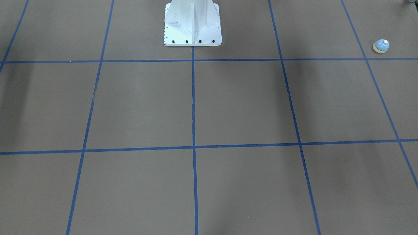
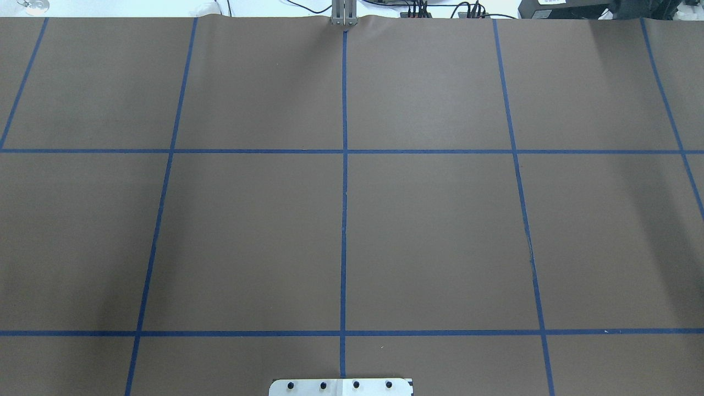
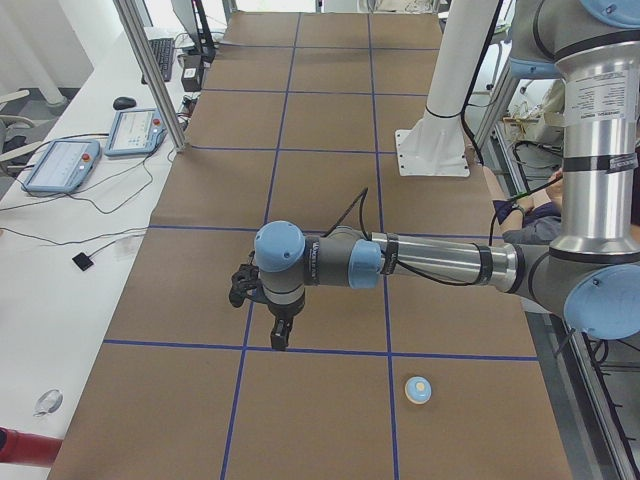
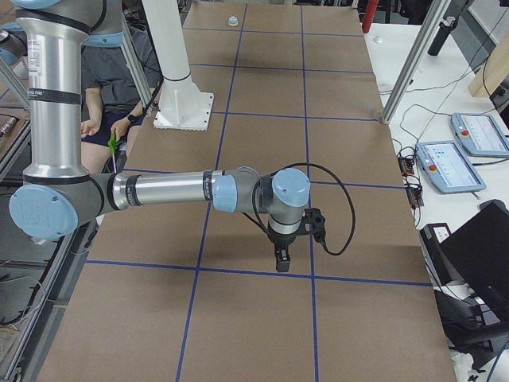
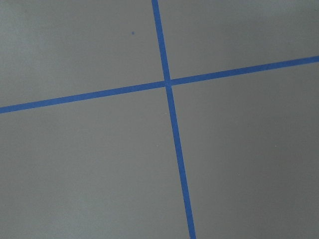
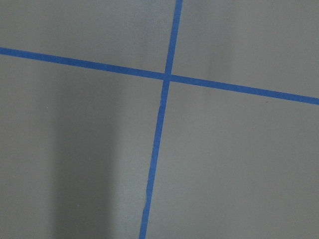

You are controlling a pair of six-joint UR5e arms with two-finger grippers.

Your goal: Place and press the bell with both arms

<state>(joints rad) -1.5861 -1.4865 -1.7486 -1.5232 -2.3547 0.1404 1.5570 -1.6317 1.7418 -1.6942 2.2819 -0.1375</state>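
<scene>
Black skeletal two-finger left gripper [image 3: 281, 335], at the end of the near grey-and-silver left arm [image 3: 430, 262] with light-blue joint caps. Pointing straight down, hanging above the brown paper-covered table [image 2: 440, 220] without touching it, over lines of blue tape [image 3: 330, 352]. Seen only from the table's end, so cannot tell whether spread or pressed together. In its wrist view, brown paper and a tape crossing [image 5: 167, 83].

Small light-blue dome-shaped bell [image 3: 418, 389] with cream base and cream button, upright on the table and apart from that gripper. One tape line further toward the table's left end, and closer to the robot's side. In the front-facing view, the same bell [image 1: 381, 46] near the right edge, roughly level with the foot of the white bolted pedestal [image 1: 192, 29] and well off to its side.

Matching black right gripper [image 4: 282, 261] on the near right arm [image 4: 159, 191] in the right-end view. Likewise pointing down over a tape line and clear of the table. Again cannot tell whether spread or closed together. Another tape crossing [image 6: 167, 76] and a soft shadow in its wrist view. Bell [image 4: 233, 21] well apart from this gripper, tiny at the far end of the table, beyond the pedestal.
</scene>
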